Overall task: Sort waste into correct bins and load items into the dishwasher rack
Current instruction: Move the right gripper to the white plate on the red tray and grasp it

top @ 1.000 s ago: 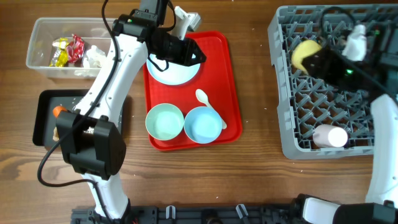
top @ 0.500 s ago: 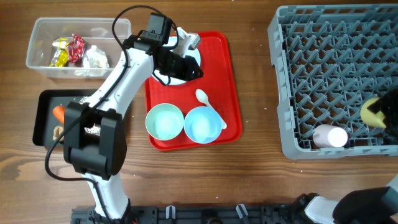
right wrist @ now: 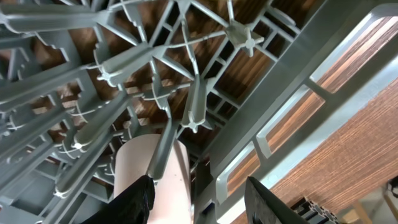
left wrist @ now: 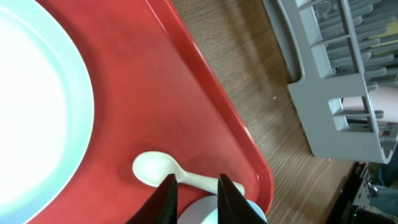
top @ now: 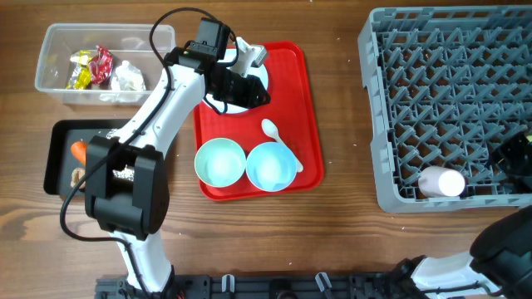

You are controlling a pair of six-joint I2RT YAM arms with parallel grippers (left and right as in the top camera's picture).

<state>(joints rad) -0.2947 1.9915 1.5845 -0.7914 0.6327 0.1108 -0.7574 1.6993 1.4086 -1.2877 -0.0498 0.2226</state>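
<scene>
My left gripper (top: 252,90) hovers over the red serving tray (top: 303,100), its jaws a narrow gap apart and holding nothing (left wrist: 198,199). Under it lie the white spoon (left wrist: 155,169) and a pale blue bowl (left wrist: 198,215); the pale blue plate (left wrist: 37,112) is to its left. Two bowls (top: 220,163) (top: 272,166) sit at the tray's front. My right gripper (top: 514,156) is at the grey dishwasher rack's (top: 449,100) right front, open and empty (right wrist: 199,202). The pink cup (right wrist: 152,174) lies on its side among the pegs, beside the left finger.
The clear tub (top: 50,79) at the back left holds foil wrappers (top: 90,66) and a tissue wad (top: 126,76). In front of it the black tray (top: 60,170) holds a carrot (top: 79,149). Bare wooden table lies between the red tray and the rack.
My right gripper swung from the rack's back left to its right front edge. The yellow cup it carried shows only as a sliver at the right edge of the overhead view. My left arm came down over the plate, then stayed still.
</scene>
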